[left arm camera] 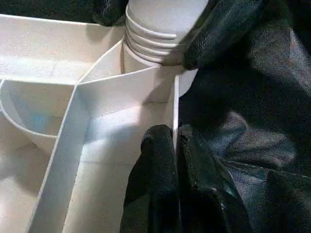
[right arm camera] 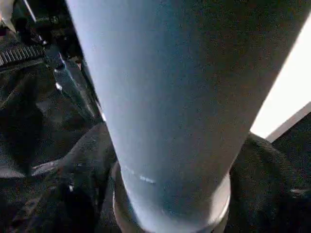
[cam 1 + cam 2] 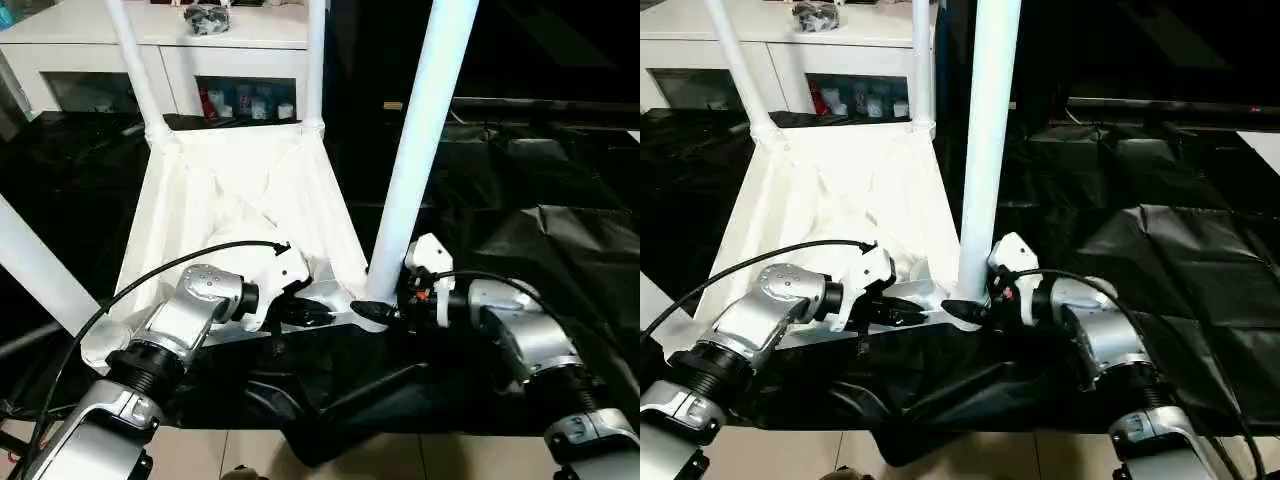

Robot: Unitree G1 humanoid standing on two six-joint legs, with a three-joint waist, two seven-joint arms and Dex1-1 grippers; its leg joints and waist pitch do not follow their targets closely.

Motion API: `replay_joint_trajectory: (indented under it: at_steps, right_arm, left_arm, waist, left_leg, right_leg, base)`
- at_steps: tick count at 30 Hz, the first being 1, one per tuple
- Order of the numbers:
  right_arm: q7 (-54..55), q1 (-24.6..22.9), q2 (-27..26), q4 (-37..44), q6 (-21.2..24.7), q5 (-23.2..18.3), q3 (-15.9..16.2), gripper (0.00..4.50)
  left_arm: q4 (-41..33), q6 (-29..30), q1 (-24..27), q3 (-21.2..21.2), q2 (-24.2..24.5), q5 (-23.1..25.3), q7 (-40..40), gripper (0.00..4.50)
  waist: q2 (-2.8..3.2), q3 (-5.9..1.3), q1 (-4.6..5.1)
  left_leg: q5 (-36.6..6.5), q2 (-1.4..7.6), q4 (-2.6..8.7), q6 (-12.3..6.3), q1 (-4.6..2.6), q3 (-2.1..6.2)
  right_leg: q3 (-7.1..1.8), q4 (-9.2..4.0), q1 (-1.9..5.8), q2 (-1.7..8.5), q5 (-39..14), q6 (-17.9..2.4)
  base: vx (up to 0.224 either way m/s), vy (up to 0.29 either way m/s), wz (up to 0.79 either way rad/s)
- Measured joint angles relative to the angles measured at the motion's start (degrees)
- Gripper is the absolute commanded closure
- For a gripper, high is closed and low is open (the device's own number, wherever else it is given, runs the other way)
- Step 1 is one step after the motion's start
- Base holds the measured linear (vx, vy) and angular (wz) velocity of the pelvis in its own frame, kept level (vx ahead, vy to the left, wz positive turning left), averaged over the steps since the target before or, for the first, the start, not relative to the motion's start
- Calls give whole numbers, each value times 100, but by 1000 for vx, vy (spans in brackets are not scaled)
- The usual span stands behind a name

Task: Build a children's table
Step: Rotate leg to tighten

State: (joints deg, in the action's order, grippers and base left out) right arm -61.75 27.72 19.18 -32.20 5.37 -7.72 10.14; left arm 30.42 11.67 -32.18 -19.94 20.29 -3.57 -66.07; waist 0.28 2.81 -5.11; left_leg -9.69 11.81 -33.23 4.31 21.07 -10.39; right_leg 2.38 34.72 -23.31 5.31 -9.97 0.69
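Fingers of the left gripper (image 1: 176,145) were pinched together on the thin rim wall of the table top (image 3: 235,200), just beside the near right corner socket (image 1: 146,63). At that socket the right gripper (image 3: 385,312) was clamped on the threaded base of the leg (image 3: 425,130), whose long axis rose almost upright. Top lay underside up on black sheeting (image 3: 540,200), three other white legs already standing in their corners.

No legible text or labels.
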Motion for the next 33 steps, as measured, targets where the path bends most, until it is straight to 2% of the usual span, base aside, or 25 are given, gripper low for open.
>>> replay_joint_trajectory:
  at_steps: [5, 11, 14, 17, 19, 22, 24, 25, 26, 27, 28, 29, 30, 31, 32, 33]
  right_arm:
    - [-7, 117, -32, -192, -122, 70, 48, 158]
    - [111, 145, -127, -341, -246, 85, 25, 174]
    - [445, 151, -288, -498, -326, 90, -76, 175]
    - [1148, 276, -542, -796, -367, 142, -216, 176]
    - [2174, 449, -879, -1157, -353, 184, -470, 176]
    - [3308, 661, -1255, -1477, -312, 271, -678, 176]
    - [3685, 737, -1352, -1594, -314, 319, -768, 176]
    - [3771, 761, -1389, -1648, -342, 324, -792, 141]
    - [3788, 765, -1412, -1666, -372, 326, -807, 120]
    - [3789, 765, -1428, -1690, -410, 325, -820, 106]
    - [3785, 766, -1453, -1715, -453, 324, -832, 104]
    - [3736, 756, -1468, -1749, -500, 311, -854, 97]
    - [3704, 755, -1460, -1766, -504, 308, -866, 84]
    - [3629, 759, -1437, -1783, -527, 310, -867, 71]
    - [3499, 771, -1427, -1786, -570, 313, -848, 71]
    - [3347, 786, -1415, -1766, -619, 311, -824, 64]
  left_arm:
    - [44, -46, -5, 21, 4, 13, 1, 450]
    - [105, -68, -8, 87, -17, 59, 22, 450]
    - [259, -78, -85, 120, -81, 71, 172, 450]
    - [471, -52, -215, 183, -241, 152, 566, 450]
    - [736, 99, -402, 293, -571, 281, 1196, 450]
    - [1004, 300, -606, 381, -996, 365, 1926, 450]
    - [1109, 335, -669, 392, -1185, 417, 2206, 450]
    - [1124, 334, -669, 403, -1229, 436, 2270, 450]
    - [1131, 327, -669, 416, -1231, 439, 2271, 450]
    - [1147, 313, -669, 425, -1231, 441, 2268, 450]
    - [1163, 295, -669, 425, -1231, 452, 2261, 450]
    - [1199, 205, -669, 403, -1221, 497, 2204, 450]
    - [1206, 142, -668, 377, -1213, 528, 2158, 450]
    - [1197, 47, -660, 348, -1173, 551, 2054, 450]
    - [1165, -43, -625, 336, -1119, 548, 1922, 450]
    - [1110, -106, -630, 326, -1016, 544, 1791, 450]
  waist:
    - [-1, 1, 12]
    - [-2, 1, 36]
    - [-2, 1, 82]
    - [4, 4, 176]
    - [24, 16, 255]
    - [60, 36, 346]
    - [97, 51, 381]
    - [120, 66, 413]
    - [143, 80, 429]
    - [155, 97, 439]
    - [150, 114, 423]
    - [102, 139, 360]
    - [22, 146, 306]
    - [-58, 170, 267]
    - [-62, 177, 145]
    - [34, 139, 89]
  left_leg:
    - [0, 0, 0, 0, -3, 1]
    - [0, 0, 3, 0, -7, 8]
    - [0, 0, 18, 0, -7, 25]
    - [0, 0, 30, 0, -2, 44]
    - [-1, 5, 33, 0, -1, 76]
    - [-2, 3, 37, -2, 0, 99]
    - [-4, 4, 53, -6, -15, 122]
    - [-8, 5, 70, -12, -31, 138]
    - [-9, 10, 84, -13, -40, 148]
    - [-9, 11, 110, -13, -62, 148]
    - [-8, 10, 159, -12, -70, 114]
    - [-8, 16, 202, -13, -129, 4]
    - [-8, 11, 220, -12, -191, -103]
    - [-46, -13, 114, 14, -266, -157]
    - [-345, -4, -103, -36, -280, -72]
    - [-307, -44, -109, 0, -247, 111]
  right_leg:
    - [2, 0, 0, 0, 0, 1]
    - [9, -4, -1, -1, -1, 2]
    - [29, -40, 4, -2, -1, 2]
    - [67, -113, 20, -1, -2, 2]
    - [146, -206, 51, 17, -2, 1]
    - [206, -328, 75, 29, -2, 0]
    - [328, -425, 126, 78, -2, 0]
    - [431, -485, 169, 113, -3, 0]
    - [476, -517, 200, 124, -3, 0]
    - [480, -527, 230, 125, -10, -12]
    - [464, -432, 243, 118, -45, -65]
    - [373, -177, 209, 129, -231, -183]
    - [260, 7, 166, 123, -328, -194]
    - [164, 4, 72, 128, -324, -99]
    - [204, 28, 32, 154, -310, -77]
    - [333, 17, 27, 168, -305, -68]
  base:
    - [0, 0, 0]
    - [0, 0, 0]
    - [0, 0, 0]
    - [0, 0, 0]
    - [-32, 29, -8]
    - [-10, 17, -4]
    - [-27, 53, -10]
    - [0, 0, 0]
    - [0, 0, 0]
    - [0, 0, 0]
    - [0, 0, 0]
    - [0, 0, 0]
    - [43, -97, 26]
    - [97, -112, 3]
    - [121, -71, -9]
    - [144, -12, -37]
